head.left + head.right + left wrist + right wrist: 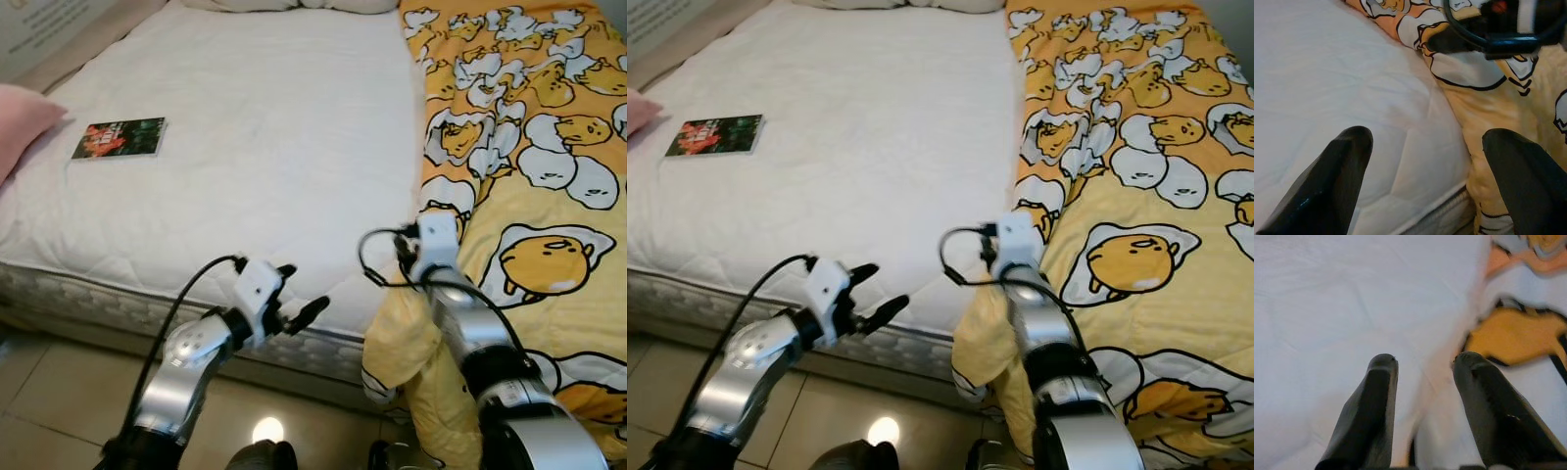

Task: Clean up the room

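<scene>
Two grippers are up at the near edge of the bed. From the left eye, the white quilted mattress (245, 147) lies bare on the robot's left half, while the yellow duvet printed with cartoon eggs (529, 196) is bunched over the right half, one corner spilling off the front edge. The right gripper (419, 233) sits right at that duvet's inner hem, placed, I'd judge, to catch it and pull it across. The left gripper (299, 302) hovers just off the mattress edge, fingers spread, holding nothing.

Right eye next: a small dark book with a red-and-green cover (715, 134) rests on the far left of the mattress, well apart from both arms, beside a pink pillow (639, 108).

Left wrist now: black fingertips (1337, 171) wide apart, aimed at the seam where duvet meets mattress.

Right wrist: fingers (1378, 396) parted, straddling the hem, not yet pinching.
</scene>
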Tool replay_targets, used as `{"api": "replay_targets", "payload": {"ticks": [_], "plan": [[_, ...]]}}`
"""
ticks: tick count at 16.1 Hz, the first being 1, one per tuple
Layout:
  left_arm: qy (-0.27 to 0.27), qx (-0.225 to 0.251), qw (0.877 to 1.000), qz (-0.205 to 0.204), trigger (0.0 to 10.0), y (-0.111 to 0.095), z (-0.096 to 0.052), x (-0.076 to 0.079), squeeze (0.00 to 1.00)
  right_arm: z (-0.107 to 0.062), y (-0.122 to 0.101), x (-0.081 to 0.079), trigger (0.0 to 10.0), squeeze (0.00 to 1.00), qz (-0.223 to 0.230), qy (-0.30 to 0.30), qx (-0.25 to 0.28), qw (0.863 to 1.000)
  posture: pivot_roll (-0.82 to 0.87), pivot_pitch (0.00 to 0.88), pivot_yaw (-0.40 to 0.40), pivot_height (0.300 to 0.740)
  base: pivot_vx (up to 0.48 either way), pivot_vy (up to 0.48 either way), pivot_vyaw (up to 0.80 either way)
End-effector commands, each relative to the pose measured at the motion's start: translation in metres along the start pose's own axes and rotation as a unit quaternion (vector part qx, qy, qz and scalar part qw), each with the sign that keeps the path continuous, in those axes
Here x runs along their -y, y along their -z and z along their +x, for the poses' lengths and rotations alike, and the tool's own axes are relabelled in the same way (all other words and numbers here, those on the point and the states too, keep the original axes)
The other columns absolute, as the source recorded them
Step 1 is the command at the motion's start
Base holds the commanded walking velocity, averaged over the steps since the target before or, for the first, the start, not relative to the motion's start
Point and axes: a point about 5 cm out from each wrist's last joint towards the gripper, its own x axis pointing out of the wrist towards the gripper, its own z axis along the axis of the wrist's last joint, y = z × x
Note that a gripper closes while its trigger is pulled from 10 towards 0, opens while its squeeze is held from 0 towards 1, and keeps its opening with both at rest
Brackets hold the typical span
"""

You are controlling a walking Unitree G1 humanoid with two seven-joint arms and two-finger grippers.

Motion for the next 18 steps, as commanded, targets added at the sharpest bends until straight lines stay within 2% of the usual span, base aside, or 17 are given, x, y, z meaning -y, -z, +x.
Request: {"api": "replay_targets", "payload": {"ticks": [1, 3, 4, 6, 8, 9, 10, 11, 14, 17, 18], "plan": [[-0.012, 0.000, 1.000, 0.001, 10.0, -0.002, -0.006, -0.002, 0.00, 0.002, -0.004, -0.009, 10.0, 1.00, -0.014, -0.016, 0.014, 1.000, 0.06, 0.142, 0.053, 0.740, 0.000, 0.000, 0.00], [-0.024, -0.001, 1.000, -0.003, 10.0, -0.002, -0.009, -0.004, 0.00, 0.005, -0.005, -0.018, 10.0, 1.00, -0.003, -0.025, 0.012, 1.000, 0.06, 0.137, 0.042, 0.740, 0.000, 0.000, 0.00], [-0.027, -0.004, 1.000, -0.005, 10.0, -0.001, -0.011, -0.004, 0.00, 0.006, -0.002, -0.022, 10.0, 1.00, 0.017, -0.025, -0.001, 1.000, 0.06, 0.135, 0.037, 0.740, 0.000, 0.000, 0.00], [-0.028, -0.004, 1.000, -0.007, 10.0, -0.002, -0.010, -0.002, 0.00, 0.006, 0.009, -0.022, 10.0, 1.00, -0.002, -0.014, -0.029, 0.999, 0.07, 0.129, 0.034, 0.740, 0.000, 0.000, 0.00], [-0.029, -0.007, 1.000, -0.009, 10.0, -0.003, -0.010, -0.002, 0.00, 0.005, 0.025, -0.019, 10.0, 1.00, -0.047, -0.006, -0.089, 0.995, 0.06, 0.124, 0.034, 0.740, 0.000, 0.000, 0.00], [-0.029, -0.007, 1.000, -0.009, 10.0, -0.003, -0.011, -0.002, 0.00, 0.005, 0.029, -0.019, 10.0, 1.00, -0.058, -0.013, -0.102, 0.993, 0.06, 0.124, 0.034, 0.740, 0.000, 0.000, 0.00], [-0.030, -0.007, 0.999, -0.011, 10.0, -0.004, -0.009, -0.003, 0.00, 0.004, 0.035, -0.014, 10.0, 1.00, -0.107, -0.022, -0.128, 0.986, 0.06, 0.124, 0.027, 0.740, 0.000, 0.000, 0.00], [-0.032, -0.005, 0.999, -0.013, 10.0, -0.005, -0.008, -0.004, 0.00, 0.003, 0.037, -0.008, 10.0, 0.00, -0.128, -0.015, -0.135, 0.983, 0.05, 0.126, 0.023, 0.740, 0.000, 0.000, 0.00], [-0.039, -0.002, 0.999, -0.021, 10.0, -0.006, -0.005, -0.005, 0.00, 0.002, 0.038, 0.002, 10.0, 0.00, -0.165, -0.007, -0.147, 0.975, 0.03, 0.128, 0.015, 0.740, 0.000, 0.000, 0.00], [-0.040, 0.001, 0.999, -0.029, 10.0, -0.005, 0.000, -0.003, 0.00, -0.003, 0.052, 0.002, 10.0, 0.00, -0.169, -0.031, -0.187, 0.967, 0.02, 0.129, 0.011, 0.740, 0.000, 0.000, 0.00], [-0.039, 0.002, 0.999, -0.032, 10.0, -0.005, 0.002, -0.002, 0.00, -0.008, 0.065, 0.001, 0.0, 0.00, -0.159, -0.046, -0.215, 0.963, 0.02, 0.129, 0.009, 0.740, 0.000, 0.000, 0.00]]}}
